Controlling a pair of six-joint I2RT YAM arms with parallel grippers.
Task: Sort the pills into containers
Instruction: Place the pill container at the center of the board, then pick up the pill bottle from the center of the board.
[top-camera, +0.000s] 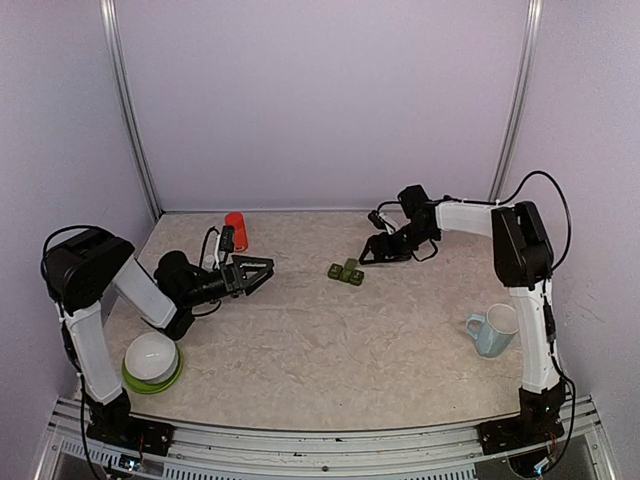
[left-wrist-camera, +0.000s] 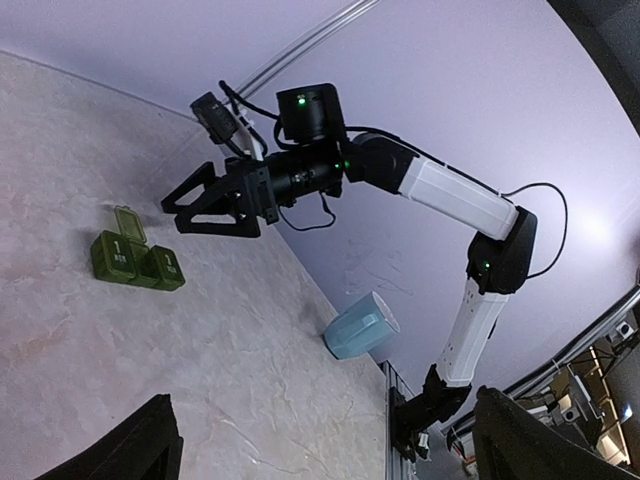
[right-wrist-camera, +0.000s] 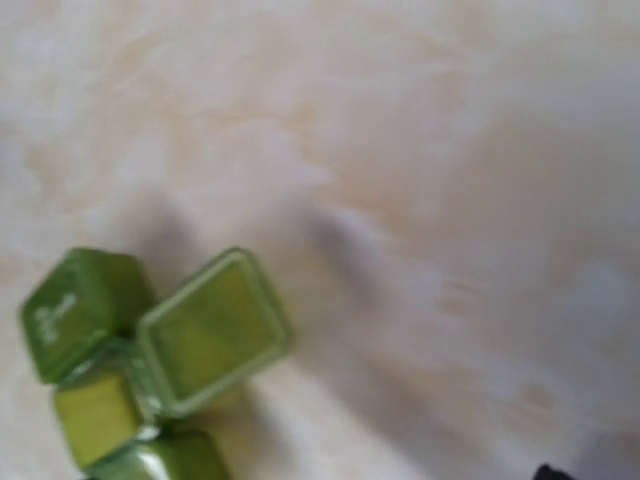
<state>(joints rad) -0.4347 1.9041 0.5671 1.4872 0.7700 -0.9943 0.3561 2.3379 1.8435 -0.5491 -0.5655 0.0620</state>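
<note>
— Nearest the top camera, what stands at the worktop's near edge?

— Both arm mounts: the left base (top-camera: 110, 415) at 7 o'clock and the right base (top-camera: 525, 428) at 5 o'clock. Just beyond the left one, a white bowl (top-camera: 152, 355) sits on a green plate (top-camera: 150, 388).

— And the containers?

— The containers (top-camera: 347, 272) lie on the worktop (top-camera: 330, 350), a little toward 1 o'clock from its middle. They form a dark green strip of three joined squares. In the right wrist view one lid (right-wrist-camera: 215, 330) is flipped open, and the neighbouring compartment (right-wrist-camera: 80, 310) is closed, with a white mark on top.

— How does the right hand stand?

— The right hand (top-camera: 366, 258) hovers near the strip, at its 2 o'clock. Its fingers are spread with nothing between them, and the left wrist view shows it clear of the strip.

— The left hand?

— The left hand (top-camera: 268, 276) is spread wide and holds nothing. It is well apart from the strip, at its 9 o'clock, and points toward 3 o'clock.

— Anything else?

— An orange-red bottle (top-camera: 236, 230) at 11 o'clock near the back wall, and a pale blue mug (top-camera: 493, 330) at 4 o'clock beside the right arm.
</note>
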